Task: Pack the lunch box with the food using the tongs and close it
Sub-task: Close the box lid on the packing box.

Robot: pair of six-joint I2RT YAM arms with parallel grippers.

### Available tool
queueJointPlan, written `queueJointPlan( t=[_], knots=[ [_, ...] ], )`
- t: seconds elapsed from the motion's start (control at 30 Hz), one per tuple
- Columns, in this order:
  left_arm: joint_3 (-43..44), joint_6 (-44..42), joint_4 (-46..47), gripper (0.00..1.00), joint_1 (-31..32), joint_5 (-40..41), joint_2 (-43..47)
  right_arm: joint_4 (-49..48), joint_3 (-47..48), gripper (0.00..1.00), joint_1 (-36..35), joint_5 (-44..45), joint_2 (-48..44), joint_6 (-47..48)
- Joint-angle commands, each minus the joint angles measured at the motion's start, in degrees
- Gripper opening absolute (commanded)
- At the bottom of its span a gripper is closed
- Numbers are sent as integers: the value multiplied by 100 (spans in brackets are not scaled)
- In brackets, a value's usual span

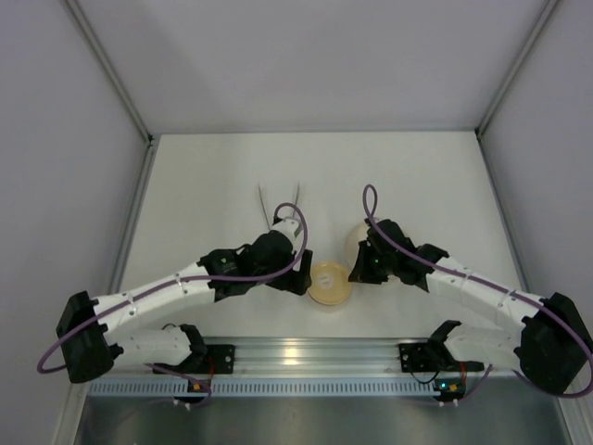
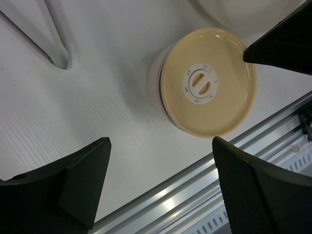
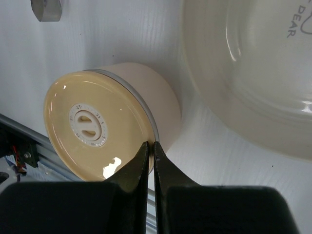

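Observation:
The lunch box [image 1: 330, 282] stands near the table's front edge with its tan lid [image 2: 207, 83] on top, a white dial at the lid's centre. My left gripper [image 2: 161, 161] hangs open just left of it, its fingers [image 2: 83, 180] apart and holding nothing. My right gripper [image 3: 151, 144] is shut, its tips touching the lid's rim on the lunch box [image 3: 97, 126]. The tongs [image 1: 278, 206] lie on the table behind the left gripper [image 1: 301, 278], and their joined end [image 2: 58, 58] shows in the left wrist view. No food is in view.
A pale cream plate [image 3: 253, 73] sits just behind and right of the lunch box, partly under the right gripper [image 1: 357, 271]. An aluminium rail [image 1: 306, 352] runs along the near edge. White walls enclose the table on three sides.

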State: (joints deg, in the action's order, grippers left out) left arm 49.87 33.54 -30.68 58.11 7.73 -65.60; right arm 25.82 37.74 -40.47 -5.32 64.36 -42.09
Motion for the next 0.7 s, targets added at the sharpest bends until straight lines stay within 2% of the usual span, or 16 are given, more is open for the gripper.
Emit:
queueJointPlan(
  t=[0.0,0.33,0.67],
  knots=[
    [-117,302,185,89,34,440,-101,-236,-29,0,-128,242,-37,86],
    [-311,373,650,88,60,537,-637,-210,-47,0,-128,286,-20,95],
    [-293,531,545,87,69,915,-1077,-174,-38,0,-128,295,-28,131]
  ],
)
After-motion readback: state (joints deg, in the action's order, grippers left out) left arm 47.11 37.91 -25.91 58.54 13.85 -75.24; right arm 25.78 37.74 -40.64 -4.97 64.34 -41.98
